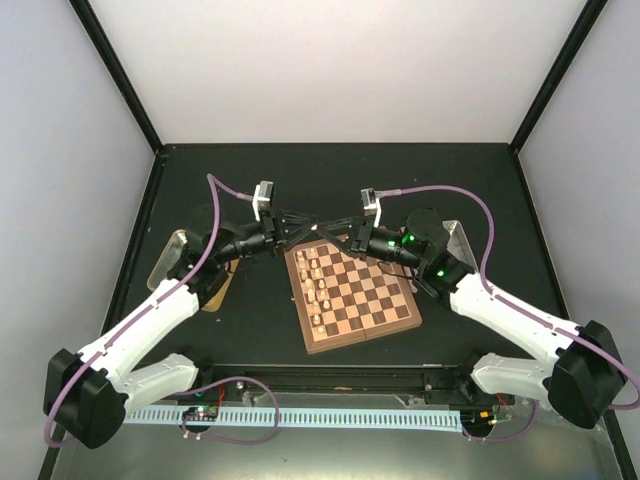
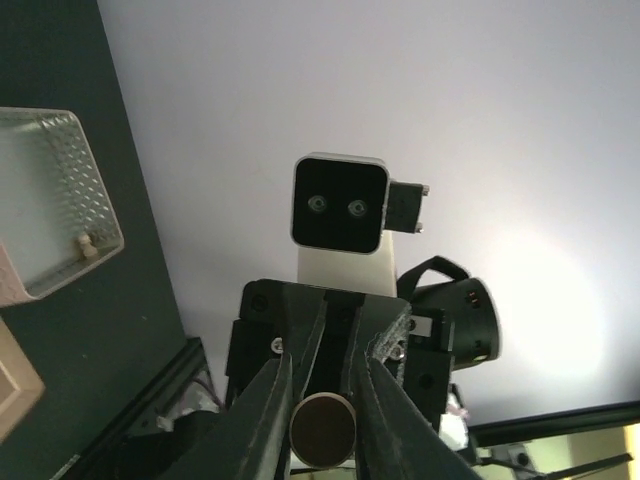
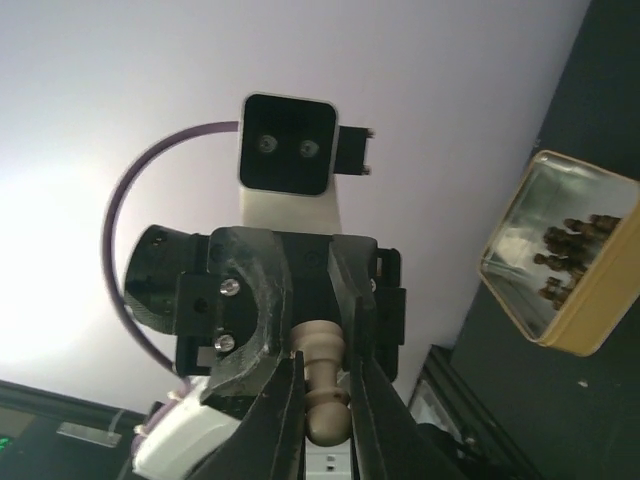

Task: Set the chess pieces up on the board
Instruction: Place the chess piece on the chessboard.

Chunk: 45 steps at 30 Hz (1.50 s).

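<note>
From above, my left claw (image 1: 305,228) and my right claw (image 1: 332,230) meet tip to tip over the far edge of the board (image 1: 380,300). The board lies at a slant on the dark table (image 1: 250,190) between my two arms. A row of pale chessmen (image 1: 318,285) stands along the board's left side, and the other squares in view are bare. What is held between the tips is too small to make out from up here. A clear tray (image 1: 168,258) sits beside my right arm and a gold tin (image 1: 462,240) beside my left. From my left wrist, my two fingers close in from either side on the round end of a pale piece (image 2: 322,430), and both seem to touch it, so I take that claw to be gripping it. My other claw faces me just beyond. The clear tray (image 2: 100,200) is up at the left, with one pale man (image 2: 85,245) lying against its near wall. From my right wrist, the same pale piece (image 3: 324,380) lies lengthwise between my fingers, pinched on both sides, its flat end pointing toward the left claw opposite. The gold tin (image 3: 590,330) is off to the right on the table, with dark chessmen (image 3: 570,240) heaped inside.
</note>
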{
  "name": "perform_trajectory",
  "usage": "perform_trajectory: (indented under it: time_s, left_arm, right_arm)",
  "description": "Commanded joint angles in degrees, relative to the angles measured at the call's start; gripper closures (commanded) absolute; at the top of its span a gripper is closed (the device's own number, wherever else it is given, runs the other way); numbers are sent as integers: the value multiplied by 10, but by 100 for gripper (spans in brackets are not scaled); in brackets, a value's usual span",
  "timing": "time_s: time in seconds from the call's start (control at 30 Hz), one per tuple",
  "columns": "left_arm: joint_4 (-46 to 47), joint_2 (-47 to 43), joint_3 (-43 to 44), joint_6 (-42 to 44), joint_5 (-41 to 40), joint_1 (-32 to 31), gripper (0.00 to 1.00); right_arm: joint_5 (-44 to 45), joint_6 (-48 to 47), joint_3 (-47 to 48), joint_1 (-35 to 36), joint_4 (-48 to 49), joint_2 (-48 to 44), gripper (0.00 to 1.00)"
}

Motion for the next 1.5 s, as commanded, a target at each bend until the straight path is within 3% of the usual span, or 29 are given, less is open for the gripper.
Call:
perform_trajectory:
  time_s: [0.0,0.1,0.23,0.33,0.53,0.8,1.03,1.47]
  left_arm:
    - [-57,-13,-11,46,-15,0,77]
    - [-174,-29,0,140,-48,2,56]
    - [-327,-49,4,270,-132,9,39]
    - [-402,-65,-3,336,-208,16,33]
    - [-469,-107,-5,403,-321,29,28]
    - [-504,-156,-2,443,-400,35,20]
    - [-515,-160,-3,453,-403,38,19]
    - [-523,-170,-5,451,-401,40,18]
  right_arm:
    - [12,-65,45,1,-122,-17,99]
    - [51,-144,70,1,-275,-18,99]
    - [75,-259,117,0,-465,20,99]
    - [100,-338,156,2,-592,82,99]
    - [152,-413,199,29,-727,178,99]
    - [172,-448,234,77,-796,247,99]
    - [181,-445,270,122,-804,313,98]
    - [181,-431,287,134,-782,363,94]
